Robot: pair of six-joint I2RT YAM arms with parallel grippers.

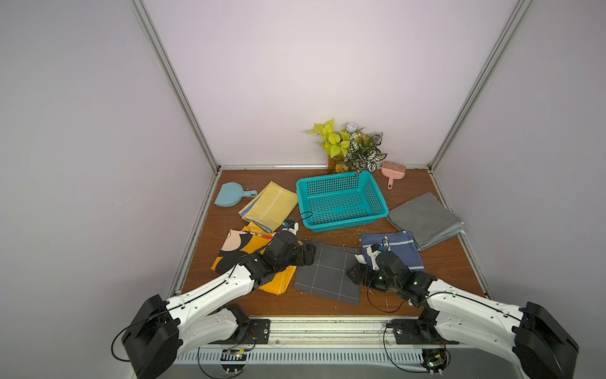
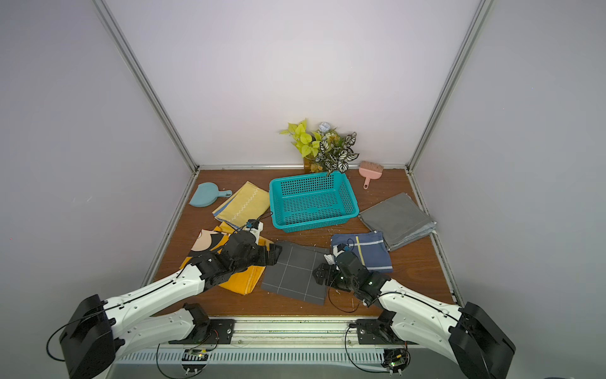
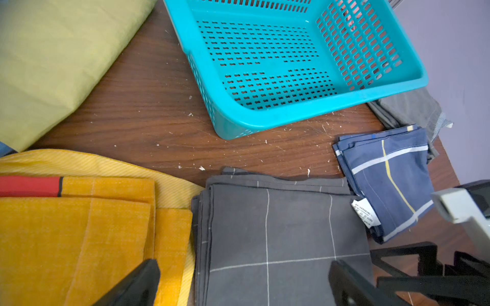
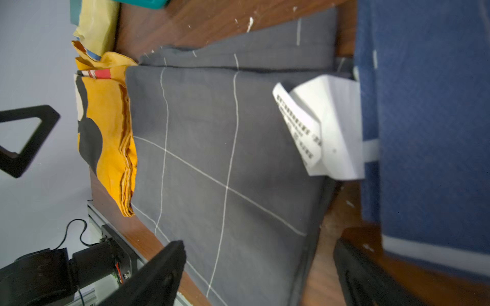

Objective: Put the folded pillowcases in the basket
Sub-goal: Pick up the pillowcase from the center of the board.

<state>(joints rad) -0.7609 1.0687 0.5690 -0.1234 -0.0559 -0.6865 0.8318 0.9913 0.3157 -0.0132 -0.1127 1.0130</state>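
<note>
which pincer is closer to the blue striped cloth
Right. The right pincer is beside the blue striped cloth, at the dark checked cloth; the left pincer is across it, by the orange cloth.

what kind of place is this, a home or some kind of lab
Probably a robot test cell: an aluminium frame post and blank walls box in the wooden tabletop, the left arm and right arm mount on a rail, and the basket sits among folded cloths.

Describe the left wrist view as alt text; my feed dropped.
The open left gripper hovers at the edge of a folded dark grey grid-lined pillowcase. The empty teal basket sits beyond it; an orange cloth and a blue cloth flank the pillowcase.
</note>
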